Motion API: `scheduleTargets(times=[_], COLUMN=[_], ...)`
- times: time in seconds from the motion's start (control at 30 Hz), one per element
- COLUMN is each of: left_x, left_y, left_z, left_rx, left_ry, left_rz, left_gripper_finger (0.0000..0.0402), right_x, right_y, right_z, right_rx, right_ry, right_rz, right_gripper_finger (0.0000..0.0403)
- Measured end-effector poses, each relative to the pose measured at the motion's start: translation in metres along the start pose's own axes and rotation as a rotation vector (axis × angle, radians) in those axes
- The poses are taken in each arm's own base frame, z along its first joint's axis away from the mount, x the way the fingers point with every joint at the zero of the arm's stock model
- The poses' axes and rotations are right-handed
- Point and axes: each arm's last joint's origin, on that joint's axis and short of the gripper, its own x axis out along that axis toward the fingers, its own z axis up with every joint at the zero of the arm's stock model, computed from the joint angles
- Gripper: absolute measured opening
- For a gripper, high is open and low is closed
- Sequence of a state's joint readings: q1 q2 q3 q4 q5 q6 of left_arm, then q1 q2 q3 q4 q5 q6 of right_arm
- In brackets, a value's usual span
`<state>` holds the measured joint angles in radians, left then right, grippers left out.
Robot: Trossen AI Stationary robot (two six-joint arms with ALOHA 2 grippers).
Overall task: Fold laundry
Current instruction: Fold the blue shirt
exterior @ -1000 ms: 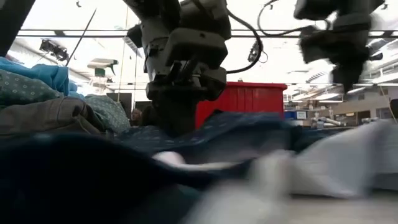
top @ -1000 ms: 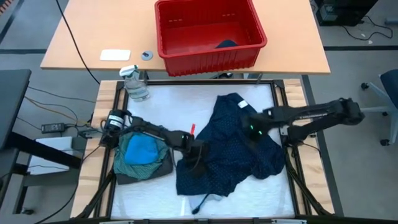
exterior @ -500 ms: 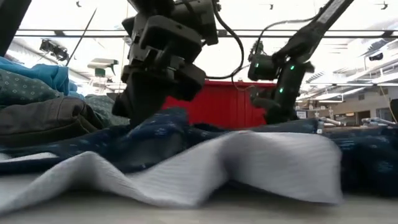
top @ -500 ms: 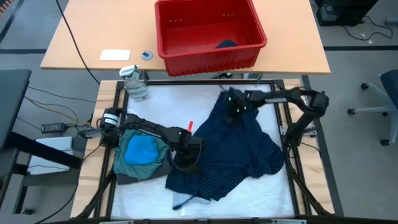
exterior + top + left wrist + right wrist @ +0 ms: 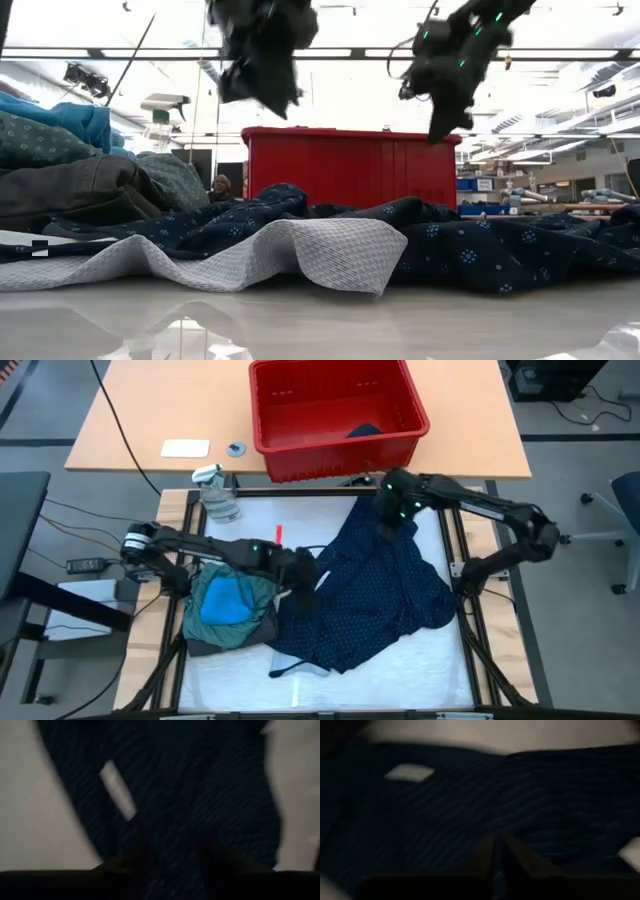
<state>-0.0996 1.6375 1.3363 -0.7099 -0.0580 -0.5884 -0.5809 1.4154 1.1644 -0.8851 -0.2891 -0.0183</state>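
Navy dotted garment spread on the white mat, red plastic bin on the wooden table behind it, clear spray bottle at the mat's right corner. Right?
Not quite. The high view shows the clear spray bottle at the white mat's left corner. The navy dotted garment on the mat and the red plastic bin on the wooden table are right.

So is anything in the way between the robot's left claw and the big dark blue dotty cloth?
Nothing visible. The left gripper hangs right above the navy dotted cloth garment, at its edge beside the folded pile, with only air between them.

White padded table [image 5: 300, 520], navy dotted piece [image 5: 375, 600], folded pile [image 5: 230, 610], spray bottle [image 5: 218, 495]
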Motion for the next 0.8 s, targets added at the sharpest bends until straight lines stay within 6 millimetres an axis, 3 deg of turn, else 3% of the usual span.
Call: scheduleTargets(times=[0.1,0.2,0.5,0.63,0.8], left_x=[-0.001,0.016,0.084,0.109,0.123], left_y=[-0.024,-0.053,-0.137,-0.165,-0.182], left_z=[0.0,-0.007,-0.065,-0.094,-0.103], left_rx=[0.097,0.168,0.224,0.251,0.286], left_ry=[-0.111,-0.175,-0.261,-0.246,-0.164], left_rz=[-0.091,-0.165,-0.403,-0.437,-0.308], left_gripper_finger=[0.0176,0.0196,0.0222,0.0222,0.0222], right_x=[-0.011,-0.017,0.007,0.012,0.01], right_y=[0.028,0.051,0.106,0.127,0.148], right_z=[-0.02,-0.045,-0.117,-0.143,-0.165], right_rx=[-0.204,-0.372,-0.793,-0.923,-0.908], right_ry=[0.043,0.086,0.271,0.334,0.372], right_rz=[0.134,0.227,0.369,0.287,0.256], right_gripper_finger=[0.0061,0.0097,0.0229,0.0242,0.0234])
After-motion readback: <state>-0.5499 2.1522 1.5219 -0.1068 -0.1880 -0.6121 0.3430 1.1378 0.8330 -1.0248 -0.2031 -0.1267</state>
